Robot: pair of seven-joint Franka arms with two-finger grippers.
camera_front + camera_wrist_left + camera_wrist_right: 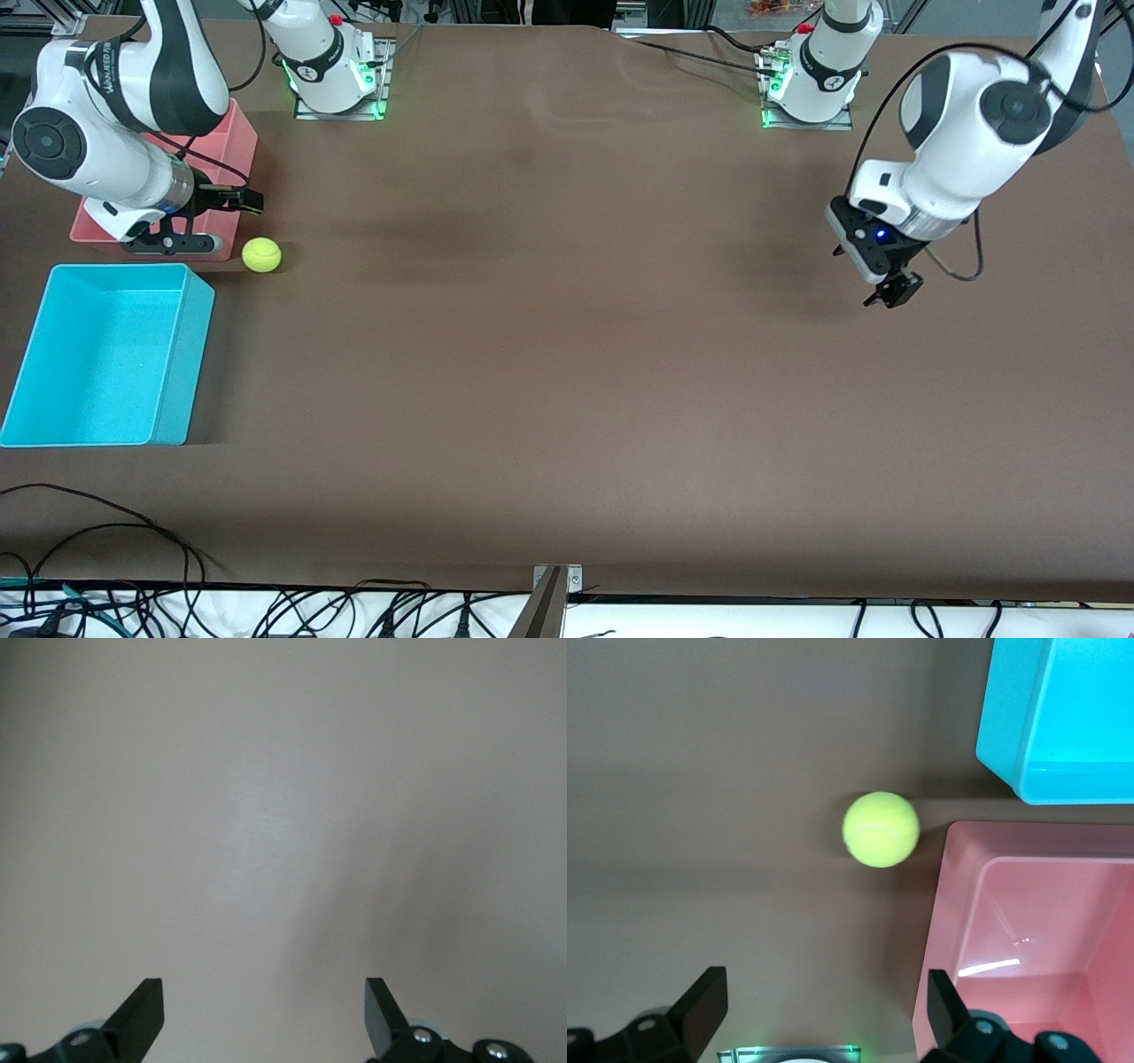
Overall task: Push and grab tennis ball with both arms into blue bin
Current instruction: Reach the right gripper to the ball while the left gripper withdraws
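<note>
Ball [261,255] is seen resting on the brown desk [567,354] at the right arm's end, free of both hands. It lies just beside the pink bin [232,142], near that bin's corner, and a little farther from the front camera than the blue bin [182,372]. A small gap is seen between ball and blue bin corner; no contact with either bin can be confirmed. In the right wrist view the ball [881,829] is seen on bare desk, with the pink bin [957,930] and the blue bin [1005,735] close alongside it.

Right hand [199,221] is held over the pink bin's edge, close to the ball. Its fingers [704,1001] are spread wide and nothing is gripped; the ball is seen ahead of the gap, not within it.

Left hand [895,292] is held over bare desk at the left arm's end, well apart from ball and bins. Its fingers [142,1010] are spread wide too, with nothing between them; only desk surface is seen in the left wrist view. The left arm is moving.

Blue bin is seen upright, with nothing in it. Loose black cables [106,532] are seen along the desk edge nearest the front camera.
</note>
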